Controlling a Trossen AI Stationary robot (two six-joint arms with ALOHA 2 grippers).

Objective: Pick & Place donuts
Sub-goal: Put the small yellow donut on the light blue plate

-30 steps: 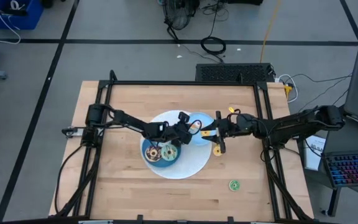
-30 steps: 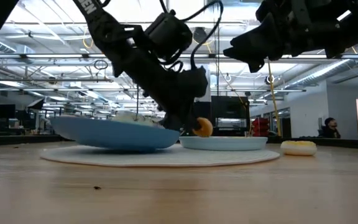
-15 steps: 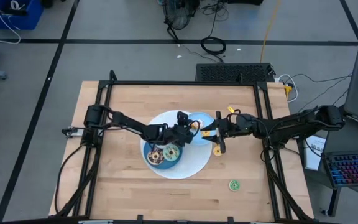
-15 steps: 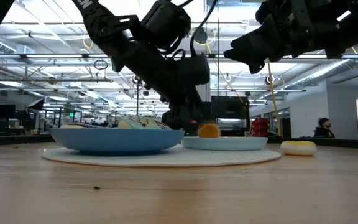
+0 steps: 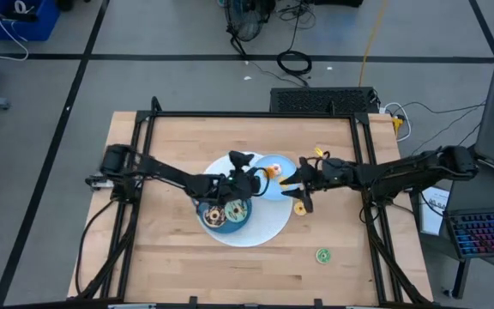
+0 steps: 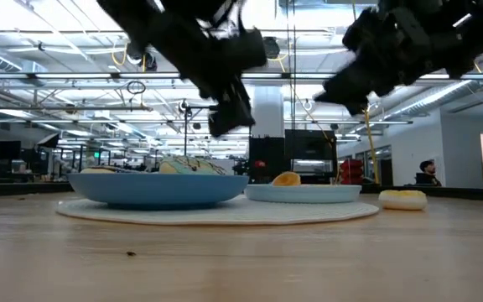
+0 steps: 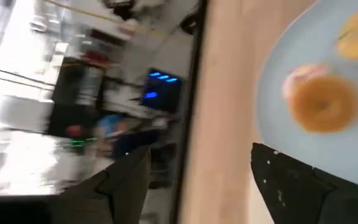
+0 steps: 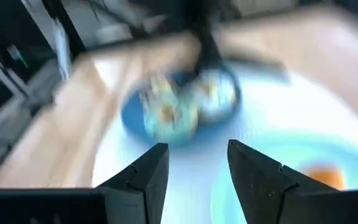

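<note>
While left pincer [image 5: 251, 174] gapes, orange donut [image 5: 274, 170] lies beside.

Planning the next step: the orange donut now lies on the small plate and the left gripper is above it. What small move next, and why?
Probably lift the left gripper clear: its fingers stand open, and the orange donut lies free on the small plate.

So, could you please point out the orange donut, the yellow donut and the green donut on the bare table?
orange donut [image 5: 274, 170]: high view, its top.
yellow donut [image 6: 402, 199]: low view, its side.
green donut [image 5: 322, 255]: high view, its iced top.
</note>
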